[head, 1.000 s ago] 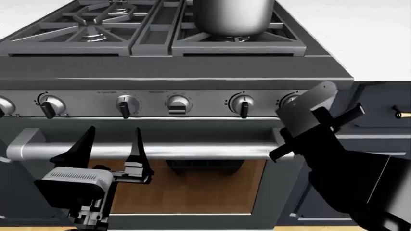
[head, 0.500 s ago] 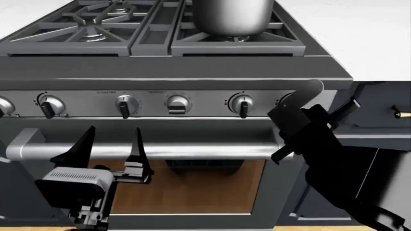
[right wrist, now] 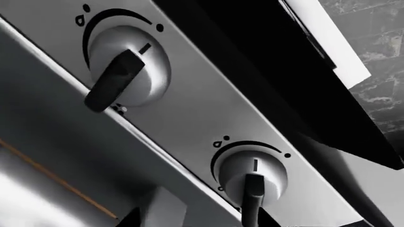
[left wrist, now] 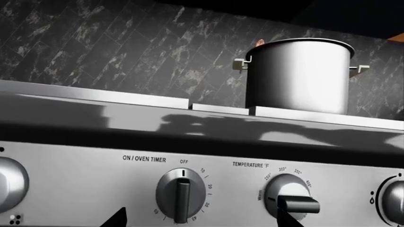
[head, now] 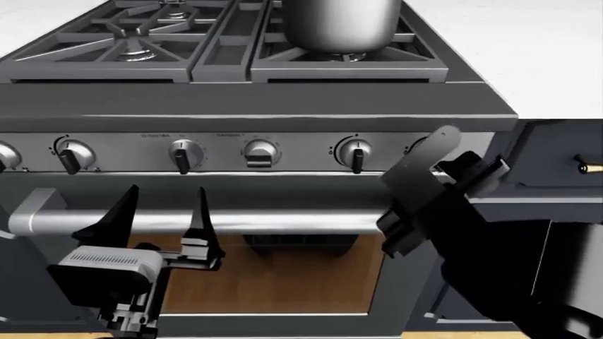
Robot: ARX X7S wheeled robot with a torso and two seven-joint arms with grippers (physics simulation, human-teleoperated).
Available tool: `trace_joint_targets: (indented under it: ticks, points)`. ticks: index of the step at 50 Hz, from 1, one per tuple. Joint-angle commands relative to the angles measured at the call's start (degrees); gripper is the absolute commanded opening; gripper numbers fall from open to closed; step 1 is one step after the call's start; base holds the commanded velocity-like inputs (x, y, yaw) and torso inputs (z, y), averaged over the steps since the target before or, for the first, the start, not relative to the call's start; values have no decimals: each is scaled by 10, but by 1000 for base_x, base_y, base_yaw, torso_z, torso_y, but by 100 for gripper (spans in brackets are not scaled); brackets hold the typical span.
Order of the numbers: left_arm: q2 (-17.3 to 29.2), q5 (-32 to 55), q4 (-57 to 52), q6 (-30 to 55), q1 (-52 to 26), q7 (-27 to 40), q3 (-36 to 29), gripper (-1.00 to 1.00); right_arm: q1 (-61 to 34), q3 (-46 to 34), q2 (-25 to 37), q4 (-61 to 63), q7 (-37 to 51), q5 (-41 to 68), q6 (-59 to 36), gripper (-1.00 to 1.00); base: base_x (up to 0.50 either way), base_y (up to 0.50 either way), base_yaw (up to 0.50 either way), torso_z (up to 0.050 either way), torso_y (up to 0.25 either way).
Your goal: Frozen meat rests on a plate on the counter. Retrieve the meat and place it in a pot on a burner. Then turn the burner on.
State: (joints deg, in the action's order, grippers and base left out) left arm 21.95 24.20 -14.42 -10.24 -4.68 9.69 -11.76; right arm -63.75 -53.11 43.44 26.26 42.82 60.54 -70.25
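pot (left wrist: 298, 75): was plain grey metal with cream-white handles
meat (left wrist: 259, 42): just a reddish-brown bit showed over the rim
grates (head: 141, 28): were dark grey
counter (head: 527, 49): was white
backsplash (left wrist: 113, 52): was black tile, pale marbled flecks
knobs (right wrist: 128, 71): were silver with black grips
grippers: left gripper (head: 160, 219) was black

A: Pot (head: 340, 25) location?
B: On front-right grate (head: 349, 60) of stove; meat (left wrist: 259, 42) tip pokes above its rim.
A: Grippers?
B: Left gripper (head: 162, 212) before oven handle (head: 273, 221); right gripper (head: 428, 166) at rightmost knob (right wrist: 249, 172), below counter (head: 527, 49).
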Motion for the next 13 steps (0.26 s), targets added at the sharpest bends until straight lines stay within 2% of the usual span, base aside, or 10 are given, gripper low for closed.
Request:
trace_joint_targets:
  ticks: [1, 13]
  points:
    - [2, 3, -3, -2, 1, 0, 0, 100, 2, 17, -2, 28, 42, 65, -18, 100, 0, 0, 0, 0, 0]
    - [3, 4, -3, -3, 1, 1, -1, 100, -16, 50, -3, 63, 134, 137, -67, 100, 0, 0, 0, 0, 0]
